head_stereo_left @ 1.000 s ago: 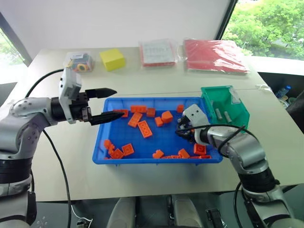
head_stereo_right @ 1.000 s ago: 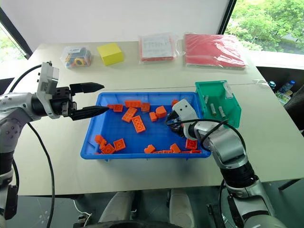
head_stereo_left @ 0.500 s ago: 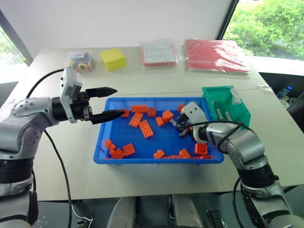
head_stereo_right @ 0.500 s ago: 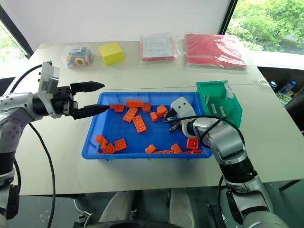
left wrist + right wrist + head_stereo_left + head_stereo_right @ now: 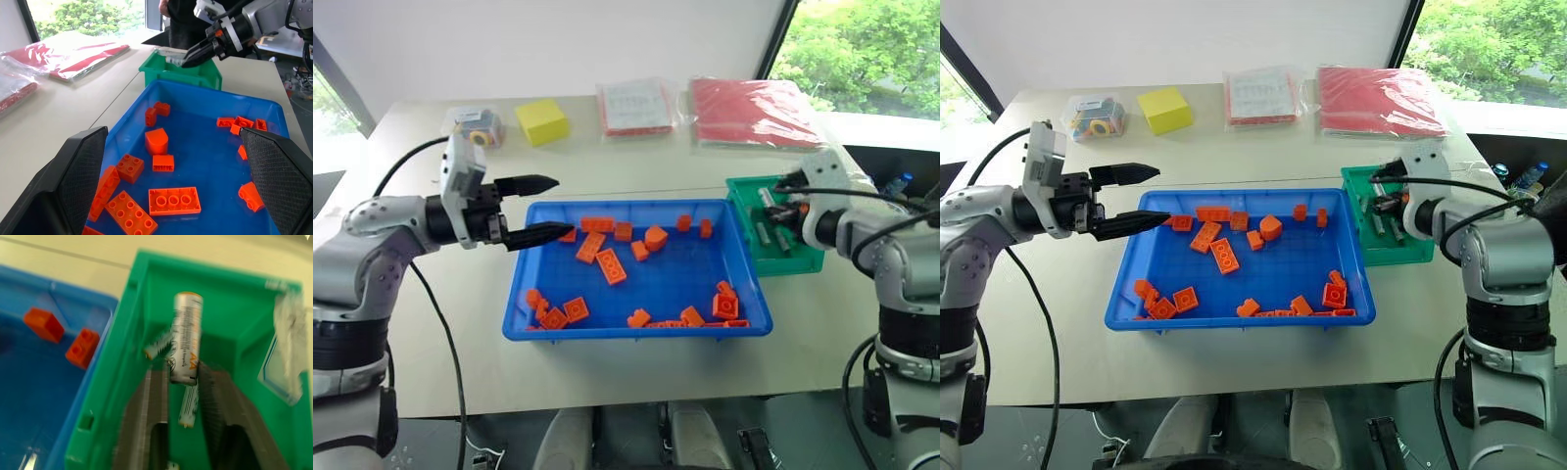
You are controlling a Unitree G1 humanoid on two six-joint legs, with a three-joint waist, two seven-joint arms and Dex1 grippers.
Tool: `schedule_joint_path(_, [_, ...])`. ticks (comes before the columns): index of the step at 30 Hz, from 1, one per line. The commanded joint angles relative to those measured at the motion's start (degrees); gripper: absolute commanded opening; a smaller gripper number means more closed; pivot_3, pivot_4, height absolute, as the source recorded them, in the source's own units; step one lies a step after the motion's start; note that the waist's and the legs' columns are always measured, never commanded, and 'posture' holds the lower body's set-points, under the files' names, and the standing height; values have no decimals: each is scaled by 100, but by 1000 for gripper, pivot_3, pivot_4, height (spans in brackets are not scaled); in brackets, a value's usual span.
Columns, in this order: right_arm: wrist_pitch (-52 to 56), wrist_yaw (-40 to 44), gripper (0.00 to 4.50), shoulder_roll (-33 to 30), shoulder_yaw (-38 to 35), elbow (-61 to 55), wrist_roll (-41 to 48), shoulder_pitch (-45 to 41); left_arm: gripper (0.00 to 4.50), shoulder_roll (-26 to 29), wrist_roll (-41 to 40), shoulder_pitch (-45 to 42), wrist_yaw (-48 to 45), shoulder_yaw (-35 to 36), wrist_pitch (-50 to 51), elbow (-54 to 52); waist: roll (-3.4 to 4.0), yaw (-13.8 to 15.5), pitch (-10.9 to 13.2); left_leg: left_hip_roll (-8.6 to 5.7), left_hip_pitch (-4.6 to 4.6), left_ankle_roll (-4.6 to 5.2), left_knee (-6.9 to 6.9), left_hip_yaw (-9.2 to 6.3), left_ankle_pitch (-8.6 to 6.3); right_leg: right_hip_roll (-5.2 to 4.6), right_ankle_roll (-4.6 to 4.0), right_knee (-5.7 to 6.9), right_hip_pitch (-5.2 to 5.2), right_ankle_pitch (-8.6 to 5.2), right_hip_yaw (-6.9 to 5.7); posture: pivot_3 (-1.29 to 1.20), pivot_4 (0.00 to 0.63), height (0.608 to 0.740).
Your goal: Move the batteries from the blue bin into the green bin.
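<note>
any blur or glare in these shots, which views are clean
Right wrist view: soft with motion blur, the battery between the gripper fingers and the green bin edges smeared. Left wrist view: blue bin and bricks crisp, near fingers soft. Eye views: even daylight, sharp; window greenery bright, glossy red packet slightly shiny.

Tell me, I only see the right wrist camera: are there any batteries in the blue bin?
Observer: No. The blue bin has just orange bricks in it.
Operator: Where's the other arm?
Observer: The left gripper is at the blue bin's far left corner, open, holding nothing.
Operator: What's further back on the table?
Observer: A yellow block and a red bag.
</note>
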Motion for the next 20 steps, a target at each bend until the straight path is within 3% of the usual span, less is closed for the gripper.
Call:
schedule_joint_path(1, [-705, 34, 2949, -148, 67, -281, -120, 113, 4500, -2, 9, -174, -70, 42, -127, 23, 0, 7, 0, 0, 0, 0, 1, 0, 0, 0, 0, 0, 0, 0, 0, 0, 150, 736])
schedule_joint_path(4, [-1367, 379, 2949, -336, -145, -390, 7, 284, 4500, -15, -1, -180, -89, 36, -118, 44, 0, 14, 0, -1, 0, 0, 3, 0, 0, 0, 0, -1, 1, 0, 0, 0, 150, 736])
schedule_joint_path(8, [-2688, 2112, 2949, -1182, -947, -737, 607, 1144, 4500, 40, -18, -92, -144, 78, -73, 6, 7, 82, 6, -2, -4, 1, 2, -3, -1, 0, 2, -5, 3, 0, -4, 0, 150, 736])
schedule_joint_path(15, [-3250, 4507, 2949, -2225, -2473, -772, 1478, 3029, 4500, 285, -103, -5, -371, 179, 54, 26, 5, 121, 7, 2, 2, 9, 10, 1, -5, 0, 2, -12, 16, 0, -4, 0, 150, 736])
schedule_joint_path(20, [-3363, 4839, 2949, -2267, -2722, -765, 1622, 3647, 4500, 415, -92, 86, -542, 181, 39, -23, 5, 115, 7, 7, 9, 9, 15, 5, -5, 1, 1, -12, 19, -1, -1, 0, 150, 736])
